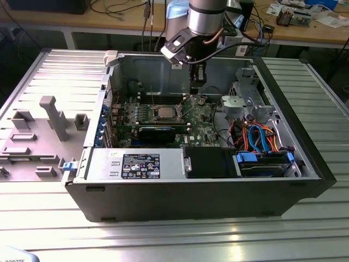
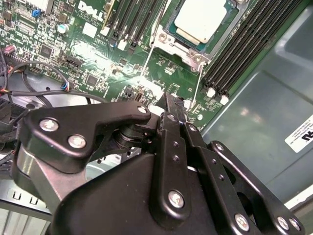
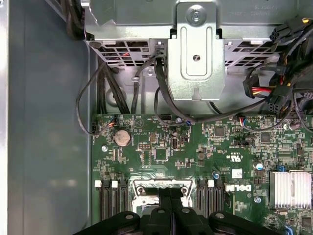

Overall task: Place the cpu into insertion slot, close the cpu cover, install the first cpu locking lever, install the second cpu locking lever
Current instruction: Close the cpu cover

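Note:
The cpu [image 2: 203, 22] [image 1: 162, 113], a square chip with a dull silver top, sits in the insertion slot [image 2: 191, 58] on the green motherboard. The cpu cover [image 2: 171, 43] stands open, edge-on at the socket's left end in the exterior view. Two thin wire levers [image 2: 148, 61] [image 2: 200, 85] stick up from the socket's corners, unlatched. My black gripper [image 2: 168, 100] [image 3: 170, 196] [image 1: 196, 83] hangs shut and empty above the board, just off the socket's edge on the exterior view's right. In the first wrist view its fingertips cover part of the socket frame [image 3: 146, 188].
Black memory slots [image 2: 244, 49] flank the socket. A metal drive cage [image 3: 195, 49] [image 1: 245, 98] and cable bundles [image 1: 256, 136] fill the case's right in the exterior view. A finned heat sink [image 3: 293, 188] stands on the board. Grey fixtures [image 1: 49, 117] sit outside the case.

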You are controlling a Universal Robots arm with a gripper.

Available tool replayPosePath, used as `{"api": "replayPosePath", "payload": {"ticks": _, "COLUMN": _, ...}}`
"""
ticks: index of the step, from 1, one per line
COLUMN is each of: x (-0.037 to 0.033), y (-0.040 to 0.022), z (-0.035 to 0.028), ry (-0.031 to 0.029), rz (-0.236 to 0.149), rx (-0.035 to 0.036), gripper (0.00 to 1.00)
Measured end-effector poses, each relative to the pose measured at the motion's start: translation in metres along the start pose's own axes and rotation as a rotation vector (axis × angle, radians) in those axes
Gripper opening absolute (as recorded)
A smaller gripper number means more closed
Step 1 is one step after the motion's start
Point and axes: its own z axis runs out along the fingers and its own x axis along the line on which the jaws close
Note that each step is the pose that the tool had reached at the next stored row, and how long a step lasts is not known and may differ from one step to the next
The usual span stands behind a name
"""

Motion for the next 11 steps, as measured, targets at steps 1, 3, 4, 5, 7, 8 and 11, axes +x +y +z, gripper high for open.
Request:
{"api": "replayPosePath", "payload": {"ticks": 1, "x": 0.0, "y": 0.0009, "z": 0.0002, "ry": -0.0008, "rz": 0.0, "rx": -0.0002, "gripper": 0.11}}
{"api": "replayPosePath", "payload": {"ticks": 3, "x": 0.0, "y": 0.0026, "z": 0.0001, "ry": -0.0036, "rz": 0.0, "rx": 0.0, "gripper": 0.11}}
{"api": "replayPosePath", "payload": {"ticks": 4, "x": 0.0, "y": 0.0034, "z": 0.0001, "ry": -0.0042, "rz": 0.0, "rx": 0.0, "gripper": 0.11}}
{"api": "replayPosePath", "payload": {"ticks": 5, "x": 0.0, "y": 0.0046, "z": 0.0001, "ry": -0.005, "rz": 0.0, "rx": 0.0, "gripper": 0.11}}
{"api": "replayPosePath", "payload": {"ticks": 7, "x": 0.0, "y": 0.006, "z": 0.0001, "ry": -0.0055, "rz": 0.0, "rx": 0.0, "gripper": 0.11}}
{"api": "replayPosePath", "payload": {"ticks": 8, "x": 0.0, "y": 0.0067, "z": 0.0001, "ry": -0.0057, "rz": 0.0, "rx": 0.0, "gripper": 0.11}}
{"api": "replayPosePath", "payload": {"ticks": 11, "x": 0.0, "y": 0.0091, "z": 0.0002, "ry": -0.0062, "rz": 0.0, "rx": 0.0, "gripper": 0.11}}
